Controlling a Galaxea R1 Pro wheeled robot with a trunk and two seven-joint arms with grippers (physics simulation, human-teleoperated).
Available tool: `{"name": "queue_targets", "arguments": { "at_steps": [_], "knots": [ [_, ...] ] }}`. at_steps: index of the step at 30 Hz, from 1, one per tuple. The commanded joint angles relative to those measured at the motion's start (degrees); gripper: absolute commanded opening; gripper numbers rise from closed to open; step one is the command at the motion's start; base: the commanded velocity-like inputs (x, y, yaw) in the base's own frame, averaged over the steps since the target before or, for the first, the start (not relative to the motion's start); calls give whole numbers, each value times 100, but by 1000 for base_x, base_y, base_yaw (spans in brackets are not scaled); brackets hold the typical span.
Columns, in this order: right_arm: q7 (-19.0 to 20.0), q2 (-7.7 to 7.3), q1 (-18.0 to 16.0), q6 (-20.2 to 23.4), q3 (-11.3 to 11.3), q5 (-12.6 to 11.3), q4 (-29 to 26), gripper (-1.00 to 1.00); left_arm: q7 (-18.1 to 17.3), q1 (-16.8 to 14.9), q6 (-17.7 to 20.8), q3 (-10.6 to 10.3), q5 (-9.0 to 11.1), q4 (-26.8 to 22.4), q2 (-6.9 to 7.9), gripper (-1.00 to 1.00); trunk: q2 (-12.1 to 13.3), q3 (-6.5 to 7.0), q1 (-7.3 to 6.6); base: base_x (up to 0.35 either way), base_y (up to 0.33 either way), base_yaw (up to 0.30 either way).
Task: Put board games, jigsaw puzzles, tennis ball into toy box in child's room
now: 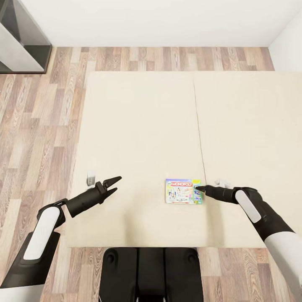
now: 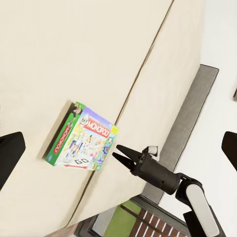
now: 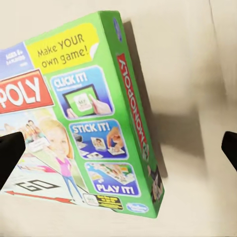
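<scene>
Head view, left to right: grey shelf unit (image 1: 19,40) in the far left corner on the wood-plank floor (image 1: 37,138). Left gripper (image 1: 114,185) hovers over the bed (image 1: 138,121) near its left edge, fingers spread apart, holding nothing. A small pale part is mounted on that gripper, too small to identify. Mattress seam (image 1: 200,138) runs front to back through the beige surface. Monopoly box (image 1: 183,191) lies flat on the bed just left of the seam, near the front edge, banner readable from the robot's side. Right gripper (image 1: 199,188) sits at the box's right edge, tips at or touching it. Its wrist view shows the two fingertips (image 3: 11,153) wide apart at the frame edges with the box's green side (image 3: 133,113) between them, so jaws parted, not clamping. Left wrist view shows the same box (image 2: 83,137) and the right gripper (image 2: 118,153) spread just beside its corner. White wall (image 1: 285,42) at far right.
</scene>
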Motion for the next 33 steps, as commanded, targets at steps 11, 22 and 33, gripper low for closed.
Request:
{"name": "queue_targets", "arguments": {
  "at_steps": [11,22,33],
  "knots": [
    [-21,256,-14,-11,134,149,5,100,-43,6,21,4,-47,0,-6,100,-9,-7,3,0,0,0],
    [-109,384,-27,-23,146,472,13,100,-39,8,20,2,-45,0,-9,100,-9,-8,3,0,0,0],
    [-139,438,-41,-27,146,603,23,100,-40,9,20,2,-46,0,-12,100,-9,-8,3,0,0,0]
  ]
}}
